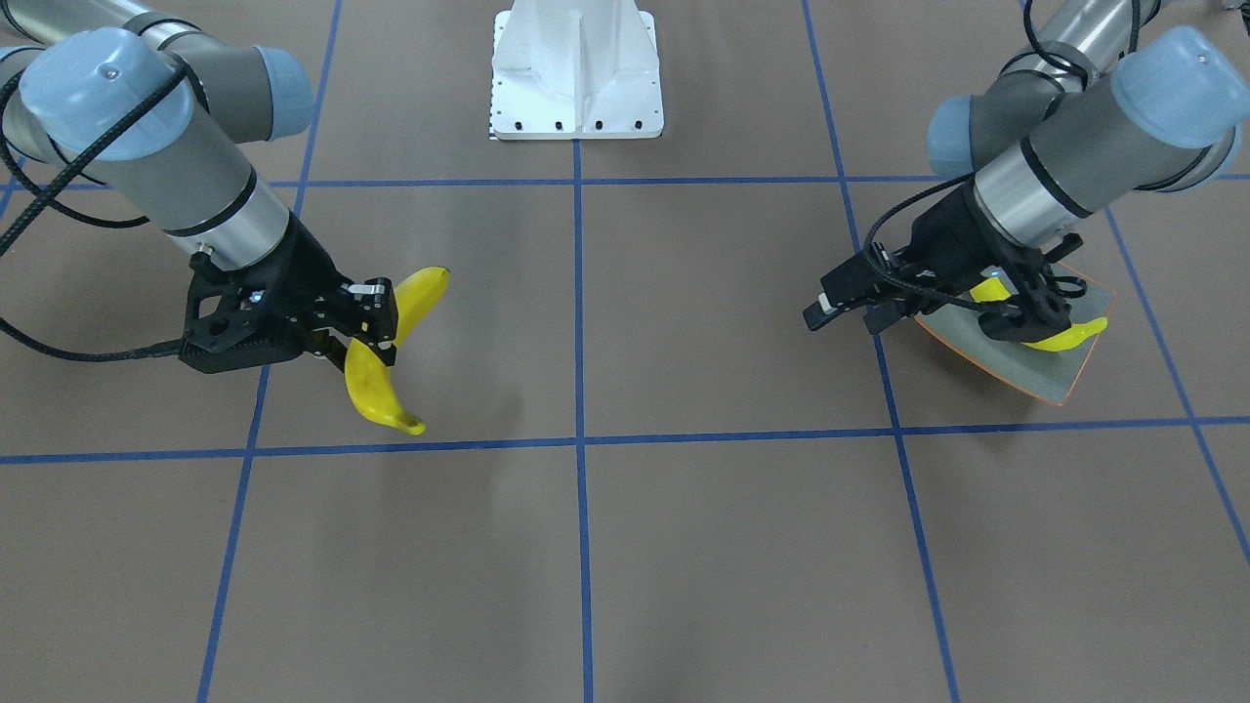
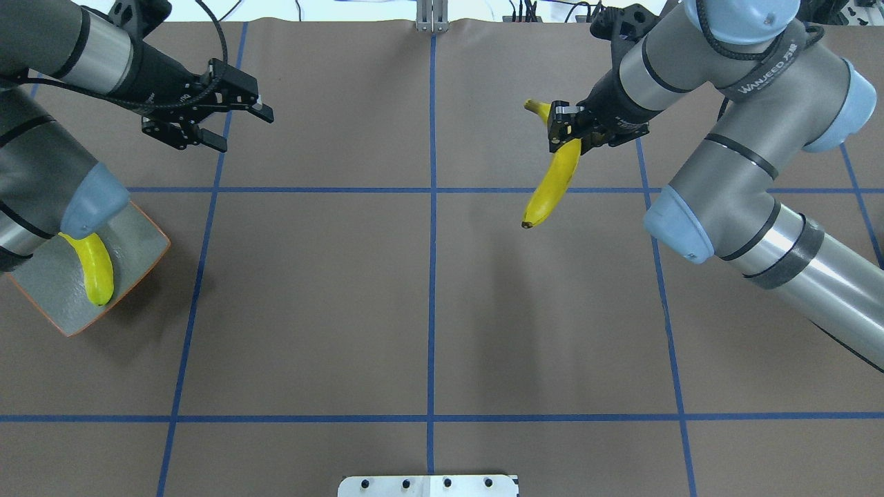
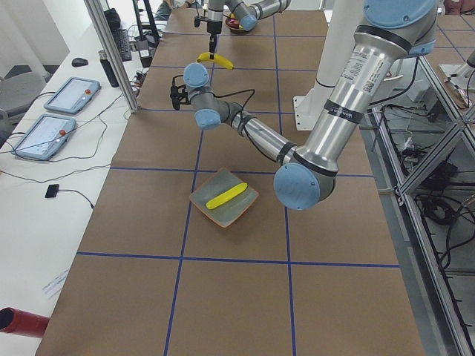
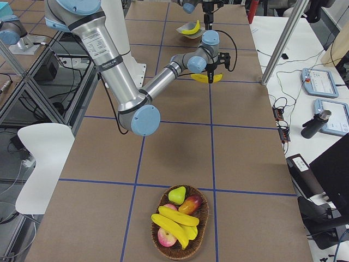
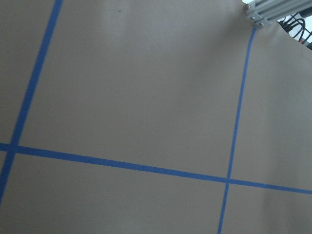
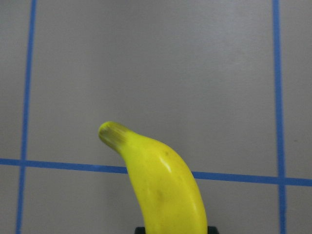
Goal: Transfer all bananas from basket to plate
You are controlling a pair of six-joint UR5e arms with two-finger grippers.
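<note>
Right gripper [image 2: 566,128] is pinching a banana [image 2: 552,181] near its middle, carrying it high over the table, likely so the hanging length clears on the way to the plate [image 2: 140,233]. Left gripper [image 2: 242,128] hangs spread and empty beyond the plate, clear of the plated banana [image 2: 95,269]. More bananas [image 4: 174,219] wait in the basket [image 4: 206,218].

- bright yellow glossy curved plastic banana [image 2: 552,181], dark-tipped, in the black right gripper [image 2: 565,131]
- grey-green square plate [image 2: 137,236], thin orange rim, at 9 o'clock overhead, under a second yellow banana [image 2: 95,269]
- matte brown table cover [image 2: 311,297], gridded with blue tape lines [image 2: 432,276]
</note>
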